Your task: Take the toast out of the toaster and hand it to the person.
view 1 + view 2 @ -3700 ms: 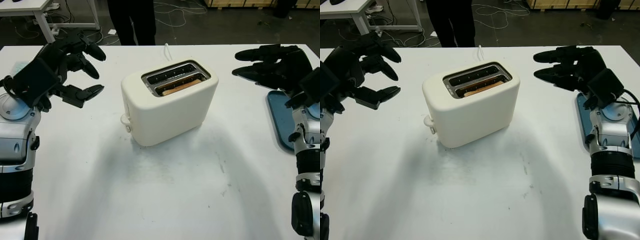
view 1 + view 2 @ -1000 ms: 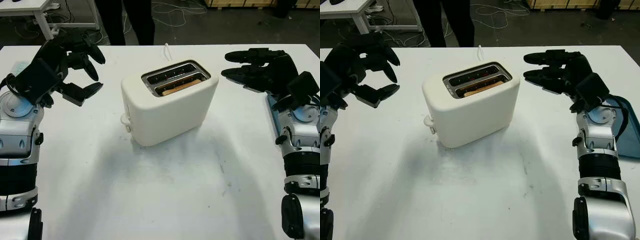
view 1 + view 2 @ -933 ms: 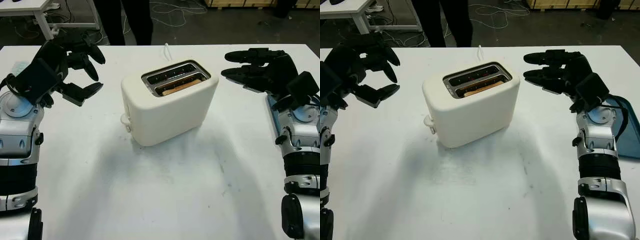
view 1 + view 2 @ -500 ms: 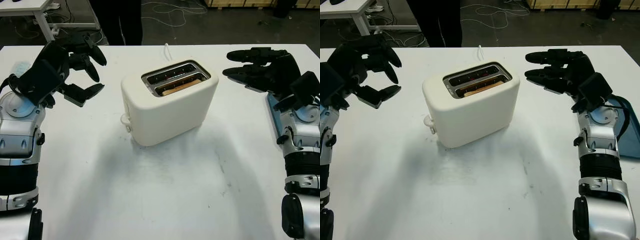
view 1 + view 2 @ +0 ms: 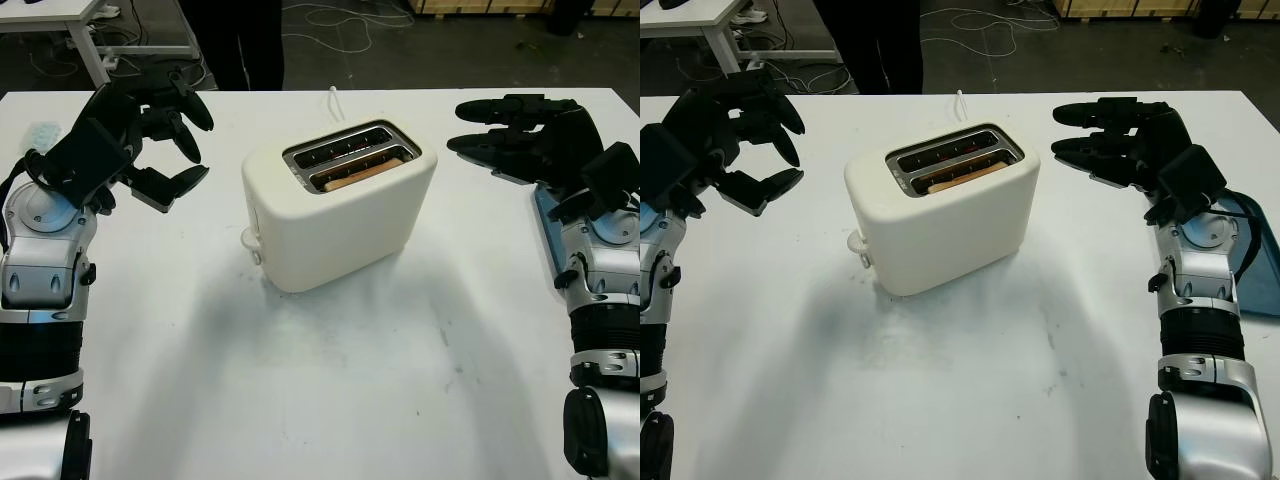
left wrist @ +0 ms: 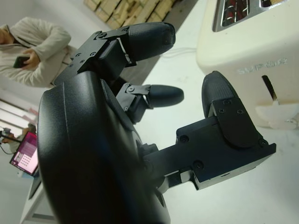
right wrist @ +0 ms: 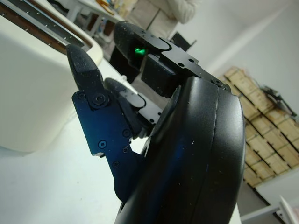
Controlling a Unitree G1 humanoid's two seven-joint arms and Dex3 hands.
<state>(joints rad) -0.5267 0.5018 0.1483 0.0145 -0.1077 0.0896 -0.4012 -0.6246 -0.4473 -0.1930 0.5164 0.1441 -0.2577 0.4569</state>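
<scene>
Toast [image 5: 352, 176] sits down in the toaster [image 5: 335, 205], between both hands: left hand [image 5: 135, 135] empty beside it, right hand [image 5: 520, 135] open on the other side.

cream toaster [image 5: 340, 215]; golden-brown toast [image 5: 358, 174]; white table [image 5: 330, 380]; blue tray [image 5: 553, 232]

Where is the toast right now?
The toast sits in the near slot of the toaster, mid-table in the head views, between the left robot hand and right robot hand.
</scene>
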